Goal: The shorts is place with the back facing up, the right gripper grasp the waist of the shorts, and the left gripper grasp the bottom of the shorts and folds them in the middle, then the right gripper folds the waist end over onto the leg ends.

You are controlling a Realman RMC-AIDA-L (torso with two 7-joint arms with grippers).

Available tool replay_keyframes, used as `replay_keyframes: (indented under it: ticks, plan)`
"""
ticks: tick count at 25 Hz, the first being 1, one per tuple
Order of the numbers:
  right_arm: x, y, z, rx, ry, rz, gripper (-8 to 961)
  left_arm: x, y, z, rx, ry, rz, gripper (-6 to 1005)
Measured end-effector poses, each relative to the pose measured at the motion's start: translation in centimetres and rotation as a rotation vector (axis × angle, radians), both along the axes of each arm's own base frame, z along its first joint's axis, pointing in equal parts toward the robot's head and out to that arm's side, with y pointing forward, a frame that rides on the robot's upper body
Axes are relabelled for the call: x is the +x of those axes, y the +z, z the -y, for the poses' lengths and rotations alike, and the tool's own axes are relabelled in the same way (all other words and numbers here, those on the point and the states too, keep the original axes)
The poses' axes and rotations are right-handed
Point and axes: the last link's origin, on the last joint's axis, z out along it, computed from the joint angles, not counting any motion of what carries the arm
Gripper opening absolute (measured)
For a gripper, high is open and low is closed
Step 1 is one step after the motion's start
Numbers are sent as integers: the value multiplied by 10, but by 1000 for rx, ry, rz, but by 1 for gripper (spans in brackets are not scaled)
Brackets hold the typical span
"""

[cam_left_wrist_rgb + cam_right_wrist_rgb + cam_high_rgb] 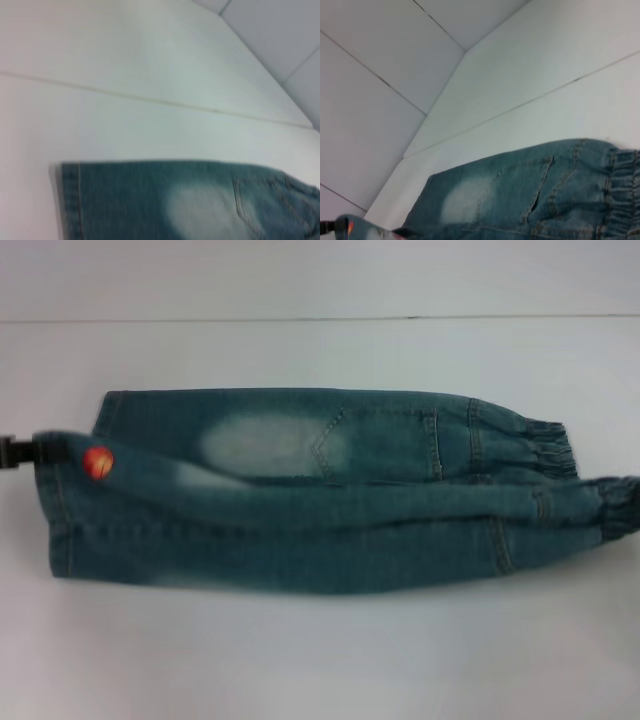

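Blue-green washed denim shorts are being folded lengthwise over the white table, gathered elastic waistband to my right, stitched leg hems w/ small orange basketball patch to my left. My black left gripper sits at the hem edge just beside the patch, gripping denim; jaws nearly closed. Right gripper not visible.

Only the left gripper is visible, at the head view's left edge: black, blocky, angular fingertips. No markings or cables discernible.
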Motion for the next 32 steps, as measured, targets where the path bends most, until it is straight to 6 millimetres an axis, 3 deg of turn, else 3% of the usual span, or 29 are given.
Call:
replay_keyframes:
  ticks: [7, 14, 32]
  plan:
    - [-8, 23, -23, 21, -1, 48, 35, 16, -9, -32, 66, 5, 8, 20]
    - [-14, 31, -48, 24, -11, 120, 35, 29, -23, -56, 100, 20, 2, 20]
    - [-43, 35, -94, 29, 24, 234, 36, 34, -41, -67, 149, 52, -6, 48]
